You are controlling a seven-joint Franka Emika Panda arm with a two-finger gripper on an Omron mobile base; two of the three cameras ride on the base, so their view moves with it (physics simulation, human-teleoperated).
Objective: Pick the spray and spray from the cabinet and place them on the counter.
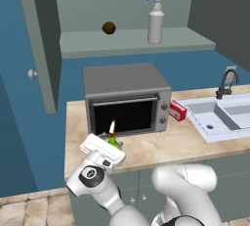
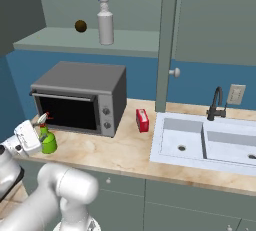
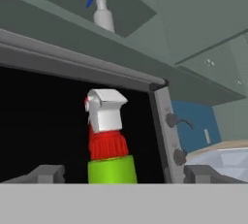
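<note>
In the hand view we see our two dark fingers [image 3: 46, 173] at the bottom edge, one at lower left and one at lower right, spread wide with clear gaps to the short green trigger bottle with red collar and white nozzle [image 3: 107, 143] that stands between them; they are released, touching nothing. In the left base view the fingers are hidden behind the white hand, low and left of centre, with the green bottle's red-white tip [image 1: 113, 133] rising just beyond it. In the right base view the green bottle [image 2: 47, 139] stands upright on the beige marbled stone-look counter [image 2: 125, 152] at the left edge of the frame, just beside the hand and just in front of the grey box-shaped toaster oven [image 2: 80, 97] with its dark glass door.

Further out, a flat red box [image 2: 142, 120] lies on the counter between the oven and the pale sink basin [image 2: 200, 142], which carries a dark curved tap [image 2: 216, 104] at its back.

Above, at the top of both base views, the large grey-green wall cabinet [image 1: 46, 49] stands open. On its inner shelf the tall grey-white trigger bottle with blue-white nozzle [image 1: 156, 17] is upright, and a small brown ball [image 1: 109, 28] rests well apart to its left. A round pale knob [image 1: 32, 74] shows on the open door at the left of the left base view.
</note>
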